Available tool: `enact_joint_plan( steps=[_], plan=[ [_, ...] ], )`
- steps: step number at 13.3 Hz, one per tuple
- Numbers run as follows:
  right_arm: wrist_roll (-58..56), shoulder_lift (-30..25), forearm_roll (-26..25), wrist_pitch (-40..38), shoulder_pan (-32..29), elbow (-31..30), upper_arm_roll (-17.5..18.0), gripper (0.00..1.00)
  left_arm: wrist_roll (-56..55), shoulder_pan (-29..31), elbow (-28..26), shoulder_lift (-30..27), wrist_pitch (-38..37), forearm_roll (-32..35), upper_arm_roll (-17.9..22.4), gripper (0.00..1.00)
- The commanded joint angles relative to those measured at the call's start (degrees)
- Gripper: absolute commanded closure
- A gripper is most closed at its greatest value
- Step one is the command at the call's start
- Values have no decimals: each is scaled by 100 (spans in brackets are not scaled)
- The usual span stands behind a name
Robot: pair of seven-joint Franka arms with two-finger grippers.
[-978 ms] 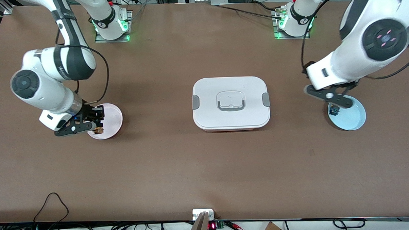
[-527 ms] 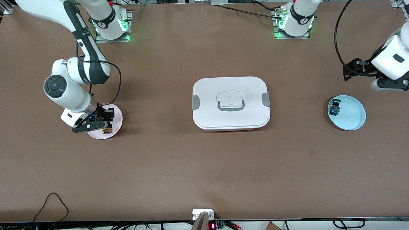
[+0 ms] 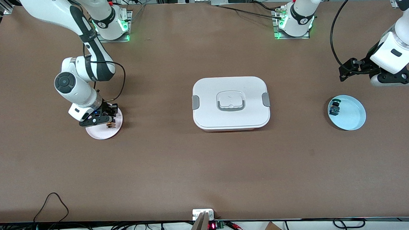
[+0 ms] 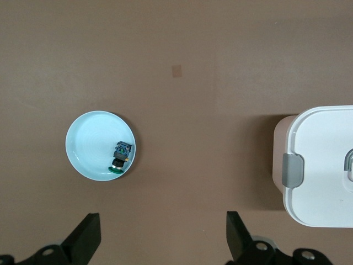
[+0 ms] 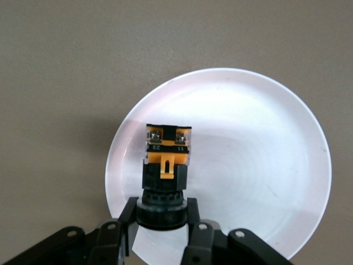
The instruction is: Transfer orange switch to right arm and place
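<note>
The orange switch (image 3: 109, 125) (image 5: 167, 152) has an orange-yellow body and a black round knob. My right gripper (image 3: 106, 123) (image 5: 161, 211) is shut on that knob, low over the pale pink plate (image 3: 101, 134) (image 5: 248, 165), with the body pointing away from the fingers. I cannot tell whether the switch touches the plate. My left gripper (image 3: 373, 75) (image 4: 162, 240) hangs open and empty high over bare table, beside the light blue plate (image 3: 352, 118) (image 4: 91, 143).
A blue-green switch (image 3: 334, 109) (image 4: 120, 157) lies in the light blue plate. A white lidded box (image 3: 230, 102) (image 4: 325, 165) with grey clips stands in the middle of the table. Cables run along the edge nearest the front camera.
The left gripper has drawn off the light blue plate toward its own end of the table. The right gripper has carried the orange switch across the pink plate toward the box.
</note>
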Motion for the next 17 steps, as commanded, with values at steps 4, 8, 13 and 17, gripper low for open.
enact_joint_plan(
  steps=[4, 8, 13, 17],
  plan=[
    [123, 17, -100, 123, -10, -66, -8, 52, -25, -76, -53, -89, 35, 126, 49, 0],
    [115, -18, -91, 105, -10, -22, -17, 1, -8, -67, -53, -89, 26, 134, 49, 0],
    [88, -658, -91, -1147, -1, 687, -26, 0, -8, -67, -18, -80, 8, 134, 49, 0],
    [35, -1230, -109, -3528, 25, 2110, 0, 0, -17, -76, -9, -80, -18, 134, 49, 0]
  ],
)
